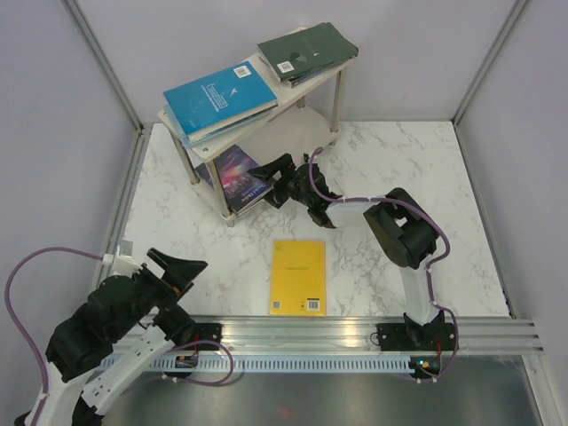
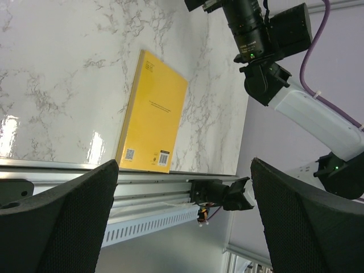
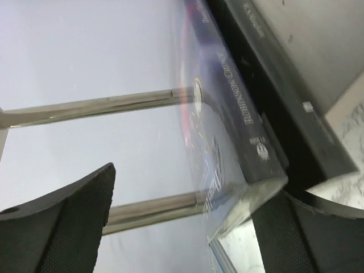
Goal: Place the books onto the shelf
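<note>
White marble-patterned table [image 1: 399,160], closed in by pale grey walls, carries the shelf [image 1: 280,133] at its far left. The right gripper [image 1: 269,180] reaches into the lower tier with its fingers spread wide and pinching nothing. In the right wrist view a dark blue book [image 3: 227,136] lies between those fingers, its near corner just beside the right one and well apart from the left one. A black book [image 3: 284,96] lies against the blue book's far side. Two silver shelf legs [image 3: 114,105] cross the view beyond the left finger. Above this gripper, on the top board, sit a stack of light blue books [image 1: 220,93] and a stack of dark green books [image 1: 309,51]. The left gripper [image 2: 185,164] hangs over the near left edge, spread wide and holding nothing. A yellow book [image 2: 153,108] lies flat on the table ahead of it, apart from both fingers.
</note>
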`<state>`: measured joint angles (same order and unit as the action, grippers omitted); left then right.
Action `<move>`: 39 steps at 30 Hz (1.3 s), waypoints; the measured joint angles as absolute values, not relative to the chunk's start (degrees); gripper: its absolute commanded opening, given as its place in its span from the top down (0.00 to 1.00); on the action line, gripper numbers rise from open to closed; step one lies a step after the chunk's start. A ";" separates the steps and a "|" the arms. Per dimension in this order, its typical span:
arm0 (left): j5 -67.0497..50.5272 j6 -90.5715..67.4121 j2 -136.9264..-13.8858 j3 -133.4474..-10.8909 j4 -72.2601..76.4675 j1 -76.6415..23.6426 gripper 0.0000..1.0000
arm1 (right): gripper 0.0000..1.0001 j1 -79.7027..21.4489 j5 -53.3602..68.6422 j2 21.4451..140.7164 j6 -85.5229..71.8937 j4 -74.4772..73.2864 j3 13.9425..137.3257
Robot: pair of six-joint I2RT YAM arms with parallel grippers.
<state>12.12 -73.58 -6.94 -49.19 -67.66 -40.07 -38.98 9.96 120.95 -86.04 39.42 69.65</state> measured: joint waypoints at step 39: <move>-2.63 -66.35 -44.97 -27.79 -33.76 -41.01 0.00 | 0.02 -28.64 10.48 63.07 -50.13 -15.35 33.26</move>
<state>-2.63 -66.35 -44.97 -27.79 -33.76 -41.01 -28.64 10.48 63.07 -50.13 -15.35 33.26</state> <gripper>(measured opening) 0.995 0.981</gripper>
